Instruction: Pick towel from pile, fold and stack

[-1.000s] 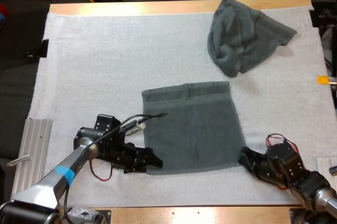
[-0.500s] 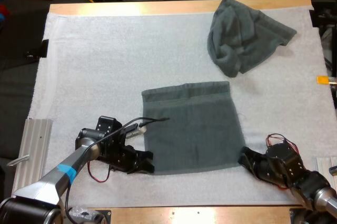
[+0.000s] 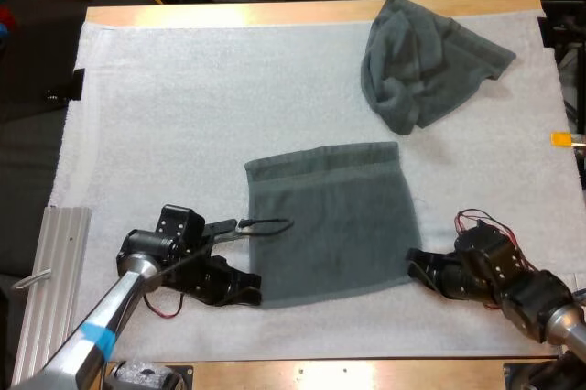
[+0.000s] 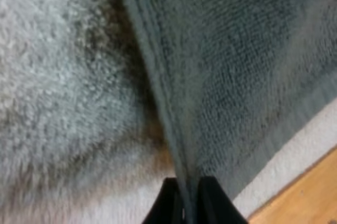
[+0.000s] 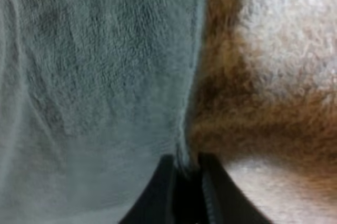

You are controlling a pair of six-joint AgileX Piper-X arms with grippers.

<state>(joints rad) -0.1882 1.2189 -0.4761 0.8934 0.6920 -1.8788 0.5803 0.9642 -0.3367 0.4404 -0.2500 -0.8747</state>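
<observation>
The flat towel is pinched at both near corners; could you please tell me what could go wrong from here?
1. The left gripper and right gripper each pinch only the edge of the flat towel, so a corner may slip out on lifting.
2. If one arm leads, the fold could come out skewed.
3. The crumpled towel lies beyond the far right corner; an overshooting fold might brush it.
</observation>
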